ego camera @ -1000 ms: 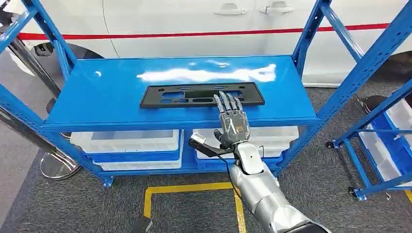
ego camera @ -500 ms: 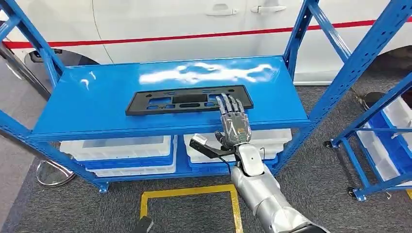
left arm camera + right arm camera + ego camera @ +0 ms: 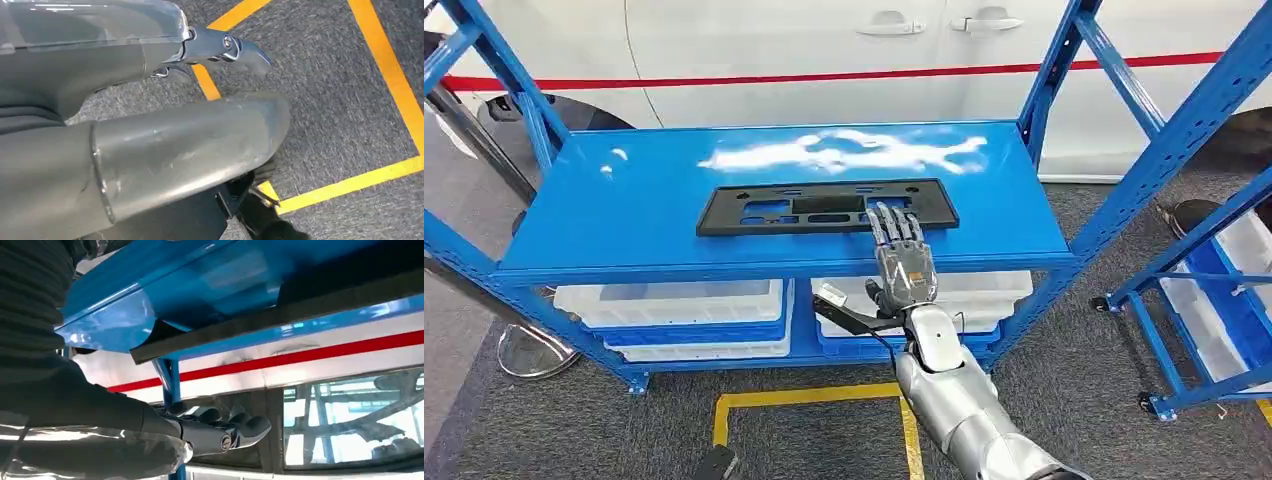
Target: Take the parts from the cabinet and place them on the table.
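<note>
Since the right hand [image 3: 904, 262] hovers, fingers apart, above the near right end of the black part [image 3: 824, 207], gripping nothing, w/ the part flat mid-shelf on the blue cabinet [image 3: 624, 215], it could just push the part away or tip it off-balance. Left hand [image 3: 220, 47] hangs over the floor, open/closed can't tell. No readable labels or writing.

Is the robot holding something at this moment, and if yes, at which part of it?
Nothing is gripped. The right hand hovers with its fingers spread above the near right edge of the black plastic part on the blue shelf.
</note>
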Controlling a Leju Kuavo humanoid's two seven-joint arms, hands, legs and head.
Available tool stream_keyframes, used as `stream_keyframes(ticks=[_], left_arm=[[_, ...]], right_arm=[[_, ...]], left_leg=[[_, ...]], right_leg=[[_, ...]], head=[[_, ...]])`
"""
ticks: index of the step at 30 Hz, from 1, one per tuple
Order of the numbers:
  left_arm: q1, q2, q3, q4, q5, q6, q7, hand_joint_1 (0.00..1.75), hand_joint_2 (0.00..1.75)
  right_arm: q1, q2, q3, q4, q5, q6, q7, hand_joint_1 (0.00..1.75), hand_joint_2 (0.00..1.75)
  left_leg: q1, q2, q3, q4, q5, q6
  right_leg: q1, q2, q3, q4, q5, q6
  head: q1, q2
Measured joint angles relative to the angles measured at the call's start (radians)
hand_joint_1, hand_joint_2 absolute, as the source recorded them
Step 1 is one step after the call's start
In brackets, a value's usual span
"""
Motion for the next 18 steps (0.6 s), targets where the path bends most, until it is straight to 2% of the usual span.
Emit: stream_keyframes(ticks=[1, 2, 4, 6, 7, 9, 10, 11, 12, 13, 15, 16, 17, 18], left_arm=[[-0.002, 0.0, 0.0, 0.0, 0.0, 0.0, 0.0, 0.0, 0.0], [-0.002, 0.0, -0.001, 0.0, 0.0, 0.0, 0.0, 0.0, 0.0], [-0.002, 0.001, -0.001, 0.0, -0.002, 0.0, -0.001, 0.0, 0.0], [-0.003, 0.001, -0.002, 0.0, -0.002, 0.0, -0.001, 0.0, 0.0], [-0.004, 0.0, -0.002, 0.0, -0.002, 0.0, -0.002, 0.0, 0.0], [-0.004, 0.0, -0.003, 0.0, -0.002, 0.0, -0.002, 0.0, 0.0], [-0.003, 0.0, -0.003, 0.0, -0.002, -0.001, -0.002, 0.0, 0.0], [-0.002, 0.0, -0.003, 0.0, -0.002, -0.001, -0.002, 0.0, 0.0], [-0.001, 0.0, -0.003, 0.0, -0.002, -0.001, -0.002, 0.0, 0.0], [-0.002, 0.0, -0.004, 0.0, -0.002, -0.001, -0.002, 0.0, 0.0], [-0.004, 0.001, -0.004, 0.0, -0.002, -0.001, -0.002, 0.0, 0.0], [-0.005, 0.002, -0.004, 0.0, -0.002, -0.001, -0.002, 0.0, 0.0], [-0.008, 0.002, -0.005, 0.0, -0.002, -0.001, -0.002, 0.0, 0.0], [-0.009, 0.002, -0.006, 0.0, -0.002, -0.001, -0.002, 0.0, 0.0]], right_arm=[[-0.001, 0.0, 0.0, 0.0, 0.0, 0.0, 0.0, 0.0, 1.75], [0.0, 0.0, 0.002, 0.0, -0.002, 0.0, 0.0, 0.0, 1.75], [0.002, 0.0, 0.002, 0.0, -0.005, 0.0, 0.0, 0.0, 1.75], [0.0, 0.0, 0.002, 0.0, -0.007, 0.0, 0.0, 0.0, 1.75], [-0.002, 0.0, 0.002, 0.0, -0.008, 0.0, 0.0, 0.0, 1.75], [-0.003, 0.0, 0.002, 0.0, -0.008, 0.0, 0.0, 0.0, 1.75], [-0.002, 0.0, 0.002, 0.001, -0.007, 0.0, 0.0, 0.0, 1.75], [-0.001, 0.0, 0.002, 0.002, -0.007, 0.0, 0.0, 0.0, 1.75], [0.0, 0.0, 0.002, 0.003, -0.007, 0.0, 0.0, 0.0, 1.75], [0.0, 0.0, 0.002, 0.003, -0.007, 0.0, 0.0, 0.0, 1.75], [-0.002, 0.0, 0.002, 0.003, -0.006, 0.0, 0.0, 0.0, 1.75], [-0.002, -0.001, 0.002, 0.003, -0.005, 0.0, 0.0, 0.0, 1.75], [-0.005, -0.002, 0.002, 0.003, -0.005, 0.0, 0.0, 0.0, 1.75], [-0.005, -0.002, 0.002, 0.003, -0.005, 0.0, 0.0, 0.0, 1.75]], left_leg=[[-0.007, -0.001, -0.006, 0.008, -0.005, -0.007], [-0.006, -0.001, -0.006, 0.009, -0.007, -0.011], [-0.004, -0.001, -0.003, 0.005, -0.008, -0.019], [0.0, 0.001, -0.005, 0.02, -0.023, -0.03], [0.0, 0.001, -0.02, 0.059, -0.048, -0.032], [0.001, 0.001, -0.102, 0.225, -0.125, -0.037], [0.001, 0.001, -0.141, 0.297, -0.148, -0.037], [0.001, 0.001, -0.165, 0.333, -0.146, -0.036], [0.0, 0.001, -0.163, 0.317, -0.121, -0.033], [0.0, 0.001, -0.143, 0.264, -0.081, -0.028], [-0.005, 0.001, -0.063, 0.081, 0.024, -0.009], [-0.011, 0.001, -0.042, 0.046, 0.017, 0.0], [-0.014, 0.001, -0.033, 0.023, 0.014, 0.001], [-0.015, 0.001, -0.036, 0.024, 0.009, 0.0]], right_leg=[[0.011, 0.002, 0.007, -0.012, -0.015, -0.004], [0.005, 0.005, 0.004, -0.011, -0.013, -0.013], [0.013, 0.006, 0.004, -0.009, -0.017, -0.024], [0.007, 0.005, 0.012, -0.015, -0.015, -0.041], [0.007, 0.005, 0.015, -0.015, -0.018, -0.047], [0.011, 0.003, 0.018, -0.015, -0.022, -0.055], [0.013, 0.003, 0.019, -0.015, -0.024, -0.057], [0.016, 0.003, 0.02, -0.015, -0.026, -0.059], [0.018, 0.005, 0.023, -0.015, -0.028, -0.06], [0.019, 0.007, 0.028, -0.014, -0.031, -0.059], [0.023, 0.009, 0.042, -0.014, -0.041, -0.056], [0.025, 0.008, 0.044, -0.015, -0.045, -0.052], [0.028, 0.01, 0.04, -0.011, -0.046, -0.048], [0.025, 0.008, 0.037, -0.013, -0.044, -0.043]], head=[[0.0, 0.0], [-0.002, 0.0], [-0.001, 0.0], [-0.001, 0.0], [-0.001, 0.0], [-0.001, 0.0], [-0.001, 0.0], [-0.001, 0.0], [-0.001, 0.0], [-0.001, 0.0], [-0.001, 0.0], [0.0, 0.0], [-0.002, 0.0], [0.0, 0.0]])
